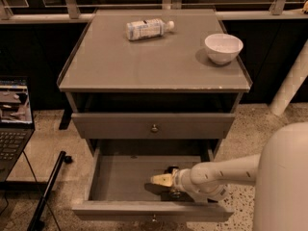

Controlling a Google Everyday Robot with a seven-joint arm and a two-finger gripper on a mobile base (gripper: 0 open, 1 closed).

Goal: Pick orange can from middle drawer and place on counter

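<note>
The orange can (171, 169) is barely visible. It shows only as a small dark shape with a metallic glint, low in the centre of the frame, inside the open middle drawer (120, 179) and right against the gripper (163, 180). The gripper reaches in from the lower right, its pale tip pointing left above the drawer floor. Whether it is open or clamped on the can cannot be told. On the counter (154, 66), a plastic bottle (147, 29) lies on its side at upper centre, and a white bowl (223, 47) stands at upper right.

White tubular arm (226, 170), yellowish jaws (inside drawer (120, 177))
</note>
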